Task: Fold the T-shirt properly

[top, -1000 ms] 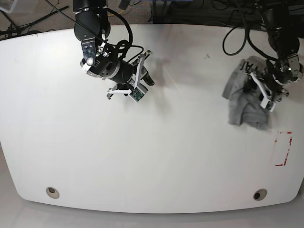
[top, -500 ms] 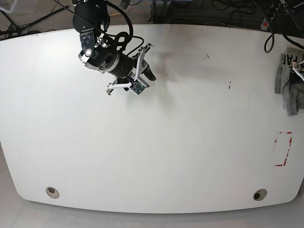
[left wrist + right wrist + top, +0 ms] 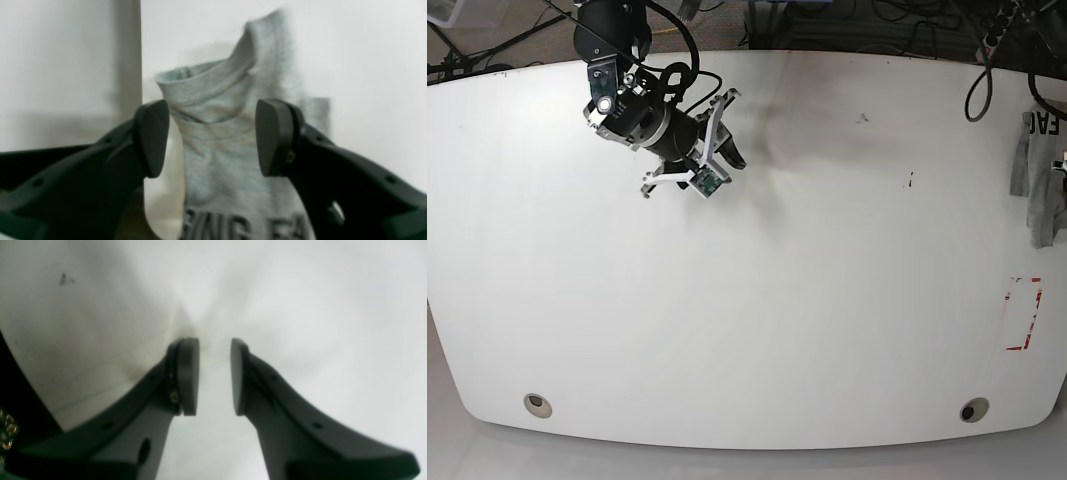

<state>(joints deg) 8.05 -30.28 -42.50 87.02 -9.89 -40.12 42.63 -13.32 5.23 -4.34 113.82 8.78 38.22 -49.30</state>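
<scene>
The light grey T-shirt (image 3: 1035, 185) lies bunched at the table's far right edge, part of its black lettering showing. In the left wrist view the T-shirt (image 3: 230, 133) fills the space behind and between my fingers, with lettering at the bottom. My left gripper (image 3: 213, 136) is open with its pads wide apart and nothing pinched; in the base view it is almost wholly past the right border. My right gripper (image 3: 727, 150) hovers over the bare table at the back left. In its own view the right gripper (image 3: 214, 376) is open by a narrow gap and empty.
The white table (image 3: 757, 300) has a red tape rectangle (image 3: 1024, 313) near its right edge and two round holes (image 3: 538, 405) (image 3: 974, 410) near the front. A small dark mark (image 3: 911, 180) is right of centre. Cables hang behind the table's back edge.
The T-shirt and the left gripper have moved from the right part of the table out to its far right edge. The right arm has drifted slightly up and left.
</scene>
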